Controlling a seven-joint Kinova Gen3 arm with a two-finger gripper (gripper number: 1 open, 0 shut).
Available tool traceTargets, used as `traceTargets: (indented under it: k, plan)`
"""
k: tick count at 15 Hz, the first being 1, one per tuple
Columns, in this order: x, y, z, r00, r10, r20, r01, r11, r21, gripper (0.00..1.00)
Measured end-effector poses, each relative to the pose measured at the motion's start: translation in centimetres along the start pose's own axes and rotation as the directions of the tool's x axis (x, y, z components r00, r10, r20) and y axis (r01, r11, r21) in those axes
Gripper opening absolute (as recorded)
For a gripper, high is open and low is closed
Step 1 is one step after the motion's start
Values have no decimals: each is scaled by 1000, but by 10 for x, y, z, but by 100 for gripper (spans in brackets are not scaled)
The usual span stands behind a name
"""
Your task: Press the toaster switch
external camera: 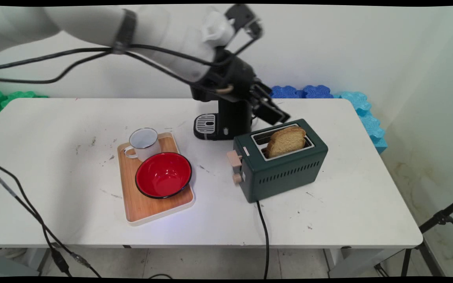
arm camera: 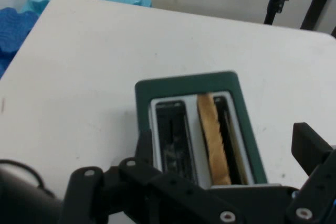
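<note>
My black gripper point(external camera: 275, 106) hangs open just above and behind the back left corner of a dark green toaster point(external camera: 285, 165). A slice of brown toast point(external camera: 286, 140) stands upright in the slot nearer the table's front and sticks out of the top. In the hand view the toaster point(arm camera: 184, 85) lies straight below. The toast point(arm camera: 212, 140) sits in its right slot, and the left slot point(arm camera: 170, 135) holds nothing. The gripper point(arm camera: 224, 140) hangs clear of the toaster, fingers point(arm camera: 308, 145) spread wide and touching nothing.
A black coffee machine point(external camera: 226, 120) stands right behind the gripper. Left of the toaster, a wooden tray point(external camera: 148, 206) carries a white enamel mug point(external camera: 144, 143) and a red bowl point(external camera: 163, 174). The toaster's black cord point(external camera: 265, 232) runs off the front edge. Blue foam mats point(external camera: 362, 108) lie past the far right corner.
</note>
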Motion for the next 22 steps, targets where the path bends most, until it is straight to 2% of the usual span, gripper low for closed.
traceTargets:
  k: [3, 9, 10, 14, 22]
  plan:
    - [-32, -10, -22, 998, 55, 3, -55, 998, -1, 100]
    - [-80, -15, -37, 994, 108, 18, -108, 994, -8, 100]
    - [-88, -15, -37, 993, 116, 19, -116, 993, -11, 0]
    - [-113, -12, -35, 989, 143, 35, -142, 990, -10, 0]
    - [-130, 5, -21, 985, 168, 48, -167, 986, -25, 0]
